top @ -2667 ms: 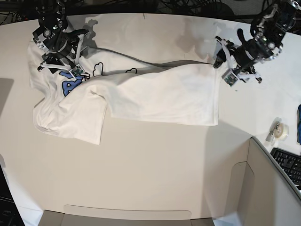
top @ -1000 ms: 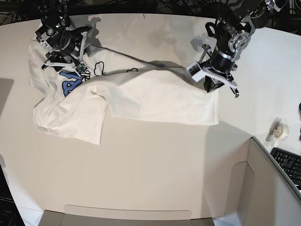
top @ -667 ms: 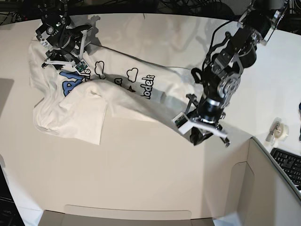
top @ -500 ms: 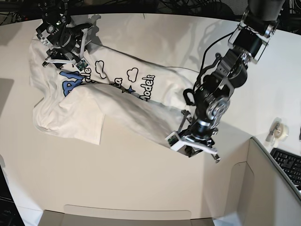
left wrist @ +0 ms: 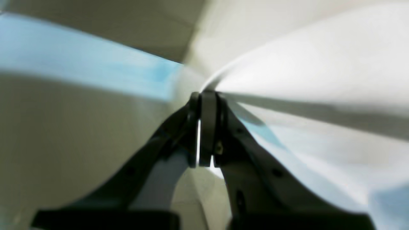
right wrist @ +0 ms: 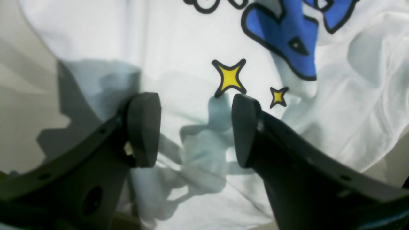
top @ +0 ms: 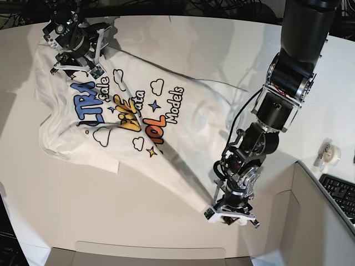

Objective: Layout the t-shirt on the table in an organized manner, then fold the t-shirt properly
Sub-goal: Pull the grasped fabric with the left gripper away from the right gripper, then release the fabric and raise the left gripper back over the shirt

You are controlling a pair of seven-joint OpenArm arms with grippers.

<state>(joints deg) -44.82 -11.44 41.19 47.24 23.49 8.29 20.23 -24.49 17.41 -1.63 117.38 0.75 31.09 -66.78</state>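
The white t-shirt (top: 138,111) lies print-up on the white table (top: 111,210), stretched from the far left toward the near right. Its blue, yellow and orange letters, clouds and stars show. My left gripper (top: 226,217) is low at the near right, shut on the shirt's hem corner. In the left wrist view it (left wrist: 204,95) pinches blurred white cloth (left wrist: 303,64). My right gripper (top: 75,65) hovers open over the shirt's far-left part. In the right wrist view it (right wrist: 195,127) is open above the cloth, just below a yellow star (right wrist: 229,77) and a blue letter (right wrist: 284,41).
A grey partition panel (top: 316,221) stands at the near right, close to my left gripper. A roll of tape (top: 328,152) lies at the right. A keyboard (top: 339,195) sits beyond the panel. The table's curved front edge (top: 150,246) runs along the bottom.
My left gripper has closed on the shirt's hem at the far right and pulled it toward the near right. The folded-over layer has opened and the print now shows. My right arm has stayed put.
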